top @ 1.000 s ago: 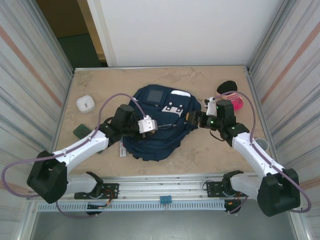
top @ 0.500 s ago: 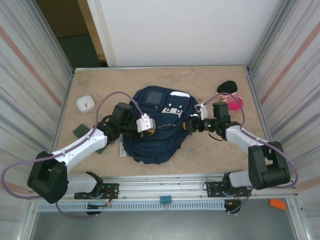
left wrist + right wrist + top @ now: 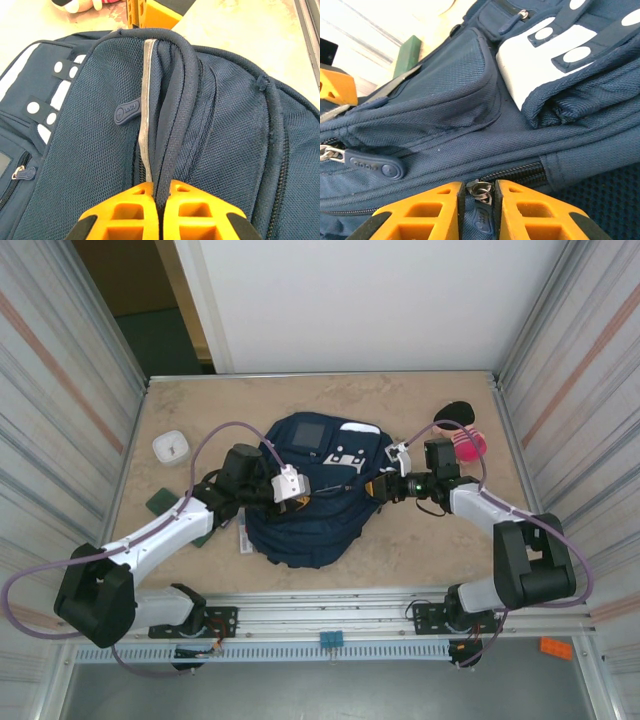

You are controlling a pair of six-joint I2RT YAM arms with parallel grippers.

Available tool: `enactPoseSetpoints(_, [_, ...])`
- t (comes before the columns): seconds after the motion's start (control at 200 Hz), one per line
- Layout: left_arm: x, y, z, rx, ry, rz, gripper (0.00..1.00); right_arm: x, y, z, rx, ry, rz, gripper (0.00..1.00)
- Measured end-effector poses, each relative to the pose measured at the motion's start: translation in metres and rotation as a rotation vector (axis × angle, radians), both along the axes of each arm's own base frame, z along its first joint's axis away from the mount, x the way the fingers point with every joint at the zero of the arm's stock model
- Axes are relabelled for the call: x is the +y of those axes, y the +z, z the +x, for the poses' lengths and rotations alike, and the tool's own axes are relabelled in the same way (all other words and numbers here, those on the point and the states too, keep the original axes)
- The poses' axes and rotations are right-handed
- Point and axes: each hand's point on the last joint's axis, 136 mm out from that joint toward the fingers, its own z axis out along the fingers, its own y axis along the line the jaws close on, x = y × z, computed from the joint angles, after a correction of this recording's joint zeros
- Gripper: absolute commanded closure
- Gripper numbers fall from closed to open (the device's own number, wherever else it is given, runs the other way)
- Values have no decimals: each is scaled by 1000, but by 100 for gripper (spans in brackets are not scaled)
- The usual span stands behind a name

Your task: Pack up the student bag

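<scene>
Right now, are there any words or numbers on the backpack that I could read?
Nothing on the student bag can be read.
On the rubber zipper tab, left wrist view: small raised marks, too blurred to read.
On the second zipper tab, right wrist view: raised dots or letters, too small to read.
On the white patch: navy straps with white dots, no letters.

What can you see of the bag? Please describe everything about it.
The bag is navy woven fabric with mesh panels, a white front patch crossed by dotted straps, a square window pocket and several zips. It lies front up near the middle of the table. The left gripper pinches a piped edge on one side. The right gripper is closing around a metal zip pull on the other side.
</scene>
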Motion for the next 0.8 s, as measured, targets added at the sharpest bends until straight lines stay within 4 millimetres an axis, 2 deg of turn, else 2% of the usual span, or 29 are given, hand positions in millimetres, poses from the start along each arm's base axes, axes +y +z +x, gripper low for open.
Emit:
enactPoseSetpoints(0.055, [0,1,1,-5,1,-4,100,0,0,-1,2,7,2,70])
enactPoseSetpoints(0.12, [-1,2,1,-4,3,-7,100,1,0,-3,6,17,6,60])
enactPoseSetpoints(0.16, [-1,2,1,-4,4,-8,100,2,-1,-4,6,26,7,60])
enactPoseSetpoints(0.291, [-1,3,2,0,10,-14,100,3,-4,-3,30,30,13,83])
enactPoseSetpoints(0.416, [-1,5,3,-6,16,-23,100,2,-4,-3,39,24,21,95])
enactPoseSetpoints(0.531, [0,7,3,-10,26,-28,100,2,-1,-4,45,18,34,100])
enactPoseSetpoints(0.636, [-1,8,5,-15,37,-37,100,2,1,-5,43,12,43,99])
enactPoseSetpoints(0.802, [0,9,6,-18,50,-49,100,3,0,-10,51,6,48,78])
